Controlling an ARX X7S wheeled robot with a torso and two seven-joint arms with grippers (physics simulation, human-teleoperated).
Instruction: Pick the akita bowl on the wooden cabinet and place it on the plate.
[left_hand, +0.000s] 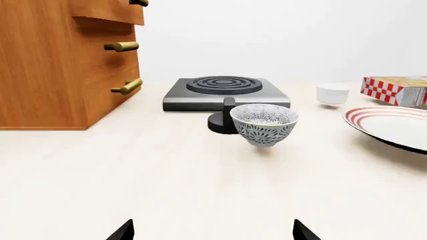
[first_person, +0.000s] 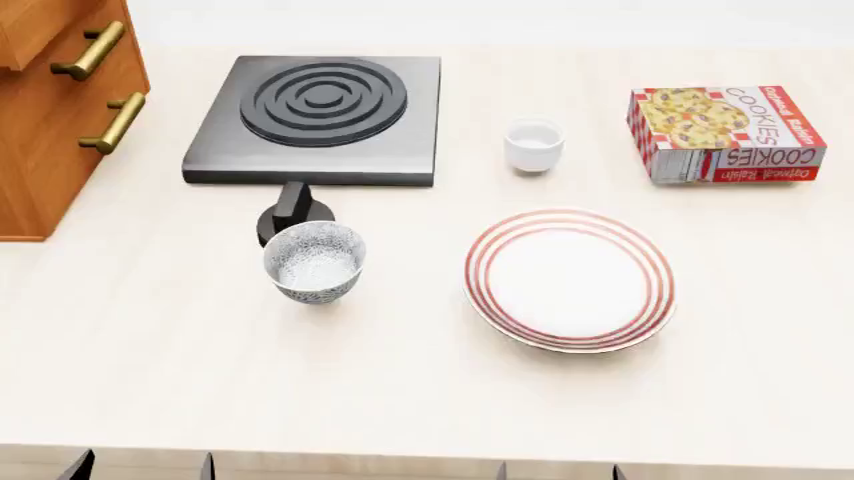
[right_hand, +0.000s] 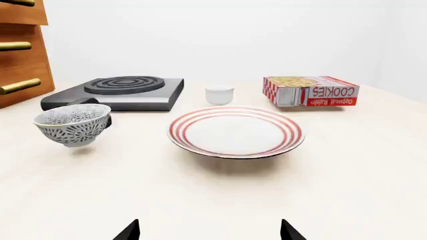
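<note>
At far left stood the wooden cabinet (first_person: 47, 120). Right of it, the akita bowl (first_person: 315, 262) sat upright on the counter (first_person: 400, 400), just near the stove (first_person: 320, 118). The plate (first_person: 570, 280) lay farther right, apart. Both claws (left_hand: 212, 232) (right_hand: 210, 231) gaped open, empty.

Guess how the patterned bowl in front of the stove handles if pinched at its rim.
The patterned bowl looks rigid and glazed, so probably slippery and chip-prone. Its narrow foot under a wide mouth suggests it tips if nudged high. Likely light, since it is small and empty.
</note>
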